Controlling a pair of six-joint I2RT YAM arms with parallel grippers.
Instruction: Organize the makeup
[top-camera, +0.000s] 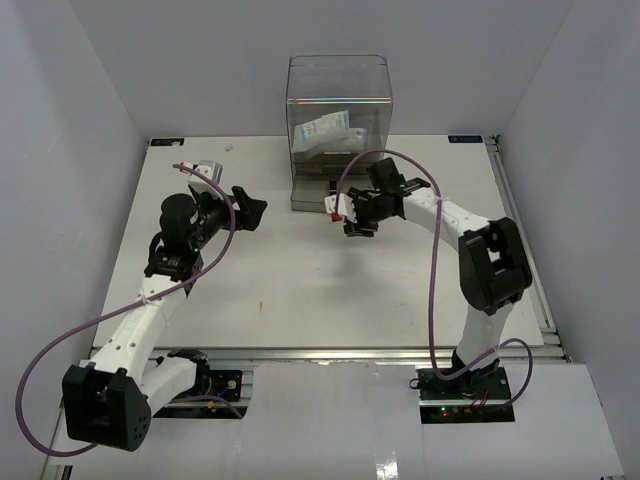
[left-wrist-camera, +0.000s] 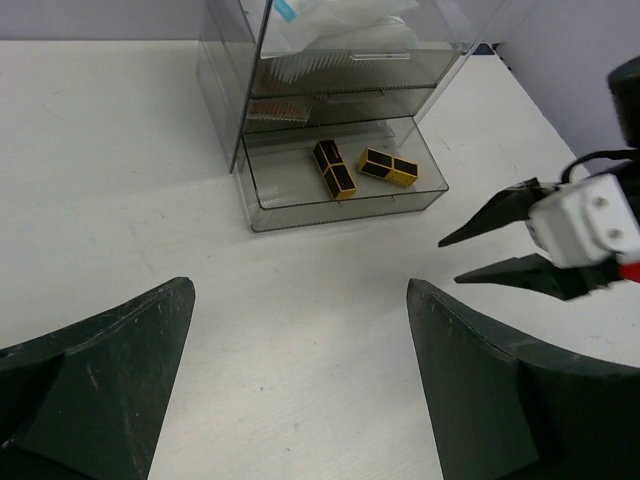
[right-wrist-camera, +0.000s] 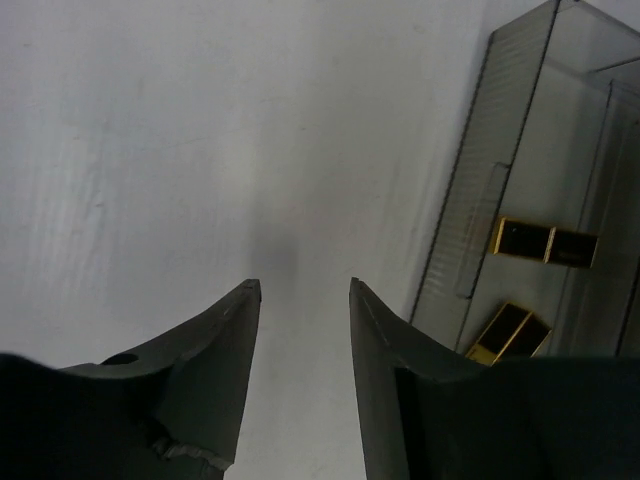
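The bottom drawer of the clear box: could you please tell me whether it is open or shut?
Open: the bottom drawer juts out from the clear box, two black-and-gold cases lying exposed inside.
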